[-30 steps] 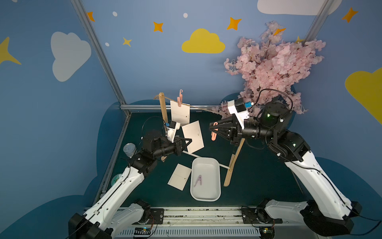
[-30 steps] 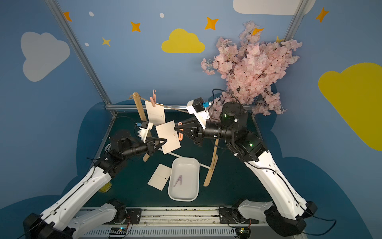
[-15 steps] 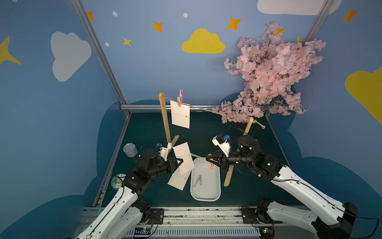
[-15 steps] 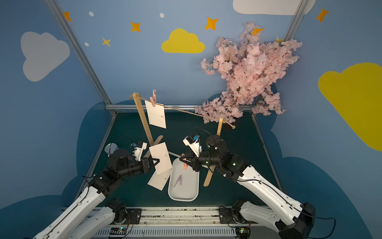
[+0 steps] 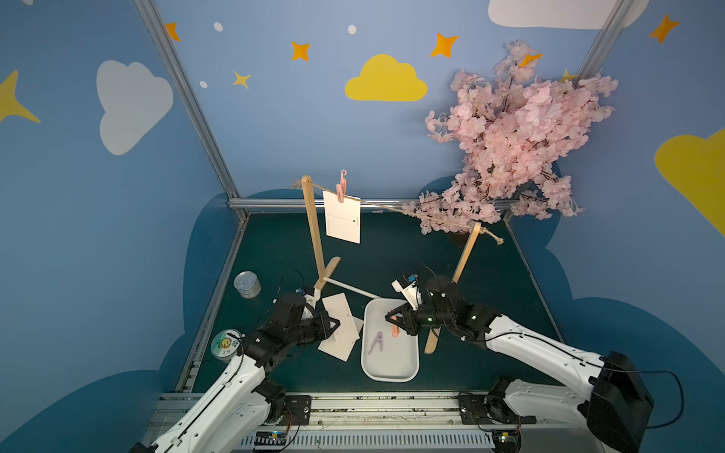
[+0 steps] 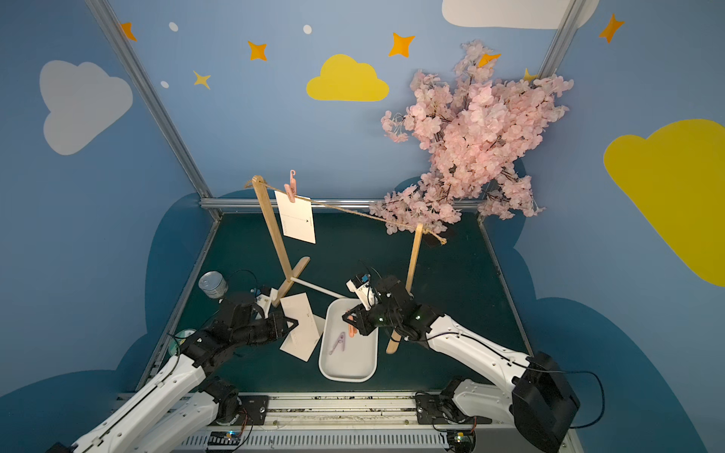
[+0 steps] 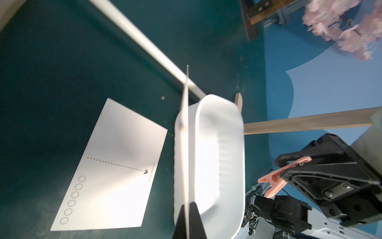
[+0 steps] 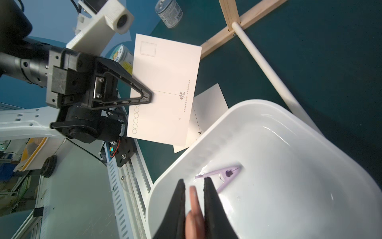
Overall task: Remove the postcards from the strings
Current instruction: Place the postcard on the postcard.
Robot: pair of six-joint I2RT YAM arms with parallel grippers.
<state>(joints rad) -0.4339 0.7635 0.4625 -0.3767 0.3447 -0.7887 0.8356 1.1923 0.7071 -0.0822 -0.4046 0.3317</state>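
Now, left gripper (image 5: 337, 323): clamped on the held postcard (image 5: 340, 310), above the flat postcard (image 5: 338, 349)
right gripper (image 5: 389, 319): squeezed on the pink peg (image 5: 394, 332) over the tray (image 5: 388, 379)
hanging postcard (image 5: 342, 217): pegged to the twine (image 5: 396, 208)

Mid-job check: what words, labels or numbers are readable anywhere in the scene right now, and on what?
No text reads clearly in any view.
Held postcard: tiny print beside its small logo, too small to read; a row of empty circles and an empty square.
Postcard on the table: same tiny print, blurred.
Hanging postcard: print too small.
Grey can: label print unreadable.
Round tin: sticker marks unreadable.
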